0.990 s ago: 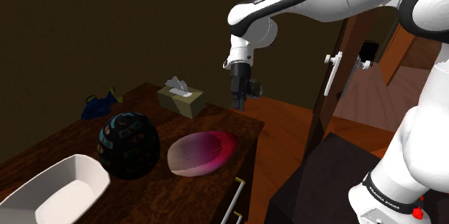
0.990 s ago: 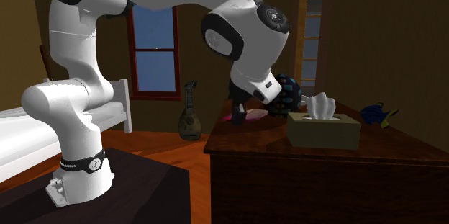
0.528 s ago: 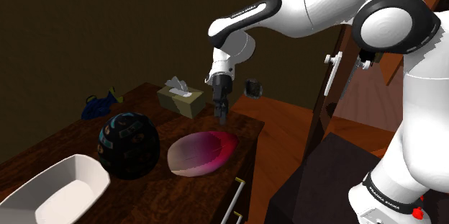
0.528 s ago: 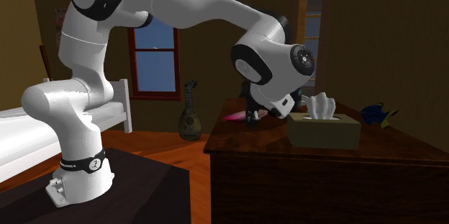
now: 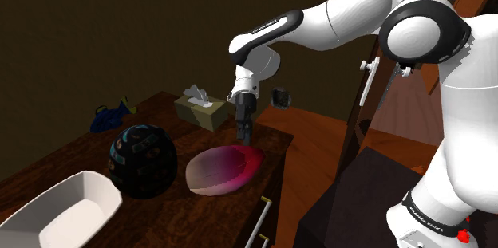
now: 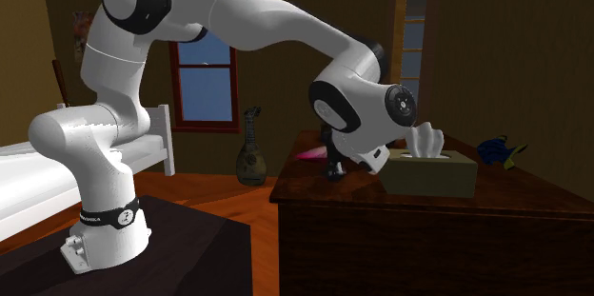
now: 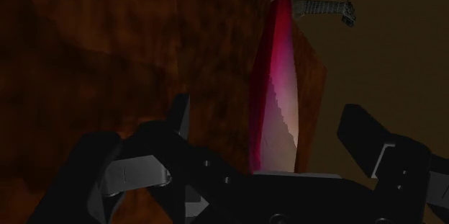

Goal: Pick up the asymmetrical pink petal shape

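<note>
The pink petal shape (image 5: 222, 169) lies flat on the dark wooden dresser (image 5: 191, 139), close to its front edge, pale at one end and deep magenta at the other. My black gripper (image 5: 247, 133) points down just above the petal's magenta tip. In the wrist view the petal (image 7: 282, 93) appears edge-on between my fingers (image 7: 180, 114), which stand wide apart and do not touch it, so the gripper (image 7: 268, 118) is open. From the second exterior view the gripper (image 6: 333, 167) hangs low over the dresser, with a sliver of the pink petal (image 6: 309, 153) beside it.
A dark patterned ball (image 5: 143, 160) sits right beside the petal, and a white bowl (image 5: 60, 210) is farther along. A tissue box (image 5: 199, 109) stands behind the gripper, a blue object (image 5: 108, 116) at the back. The dresser's edge drops off just past the petal.
The gripper has swung toward the shoulder view's left and come down, from beyond the dresser's corner to just above the petal's magenta end. The objects have stayed put.
</note>
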You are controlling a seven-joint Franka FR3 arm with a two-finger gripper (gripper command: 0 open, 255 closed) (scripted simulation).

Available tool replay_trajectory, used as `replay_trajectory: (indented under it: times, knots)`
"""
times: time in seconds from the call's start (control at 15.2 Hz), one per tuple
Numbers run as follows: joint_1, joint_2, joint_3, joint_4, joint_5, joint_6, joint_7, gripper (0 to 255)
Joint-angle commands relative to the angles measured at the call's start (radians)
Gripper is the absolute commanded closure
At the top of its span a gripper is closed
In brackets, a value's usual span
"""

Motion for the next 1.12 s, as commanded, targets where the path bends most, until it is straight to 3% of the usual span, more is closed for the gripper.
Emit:
replay_trajectory:
  times: [0.0, 0.59, 1.06]
  knots:
    - [0.0, 0.004, 0.0, 0.0, 0.0, 0.003, -0.003, 255]
    - [0.001, 0.003, 0.0, 0.0, 0.0, 0.002, -0.002, 255]
    - [-0.004, -0.043, 0.0, 0.023, 0.003, -0.048, 0.046, 255]
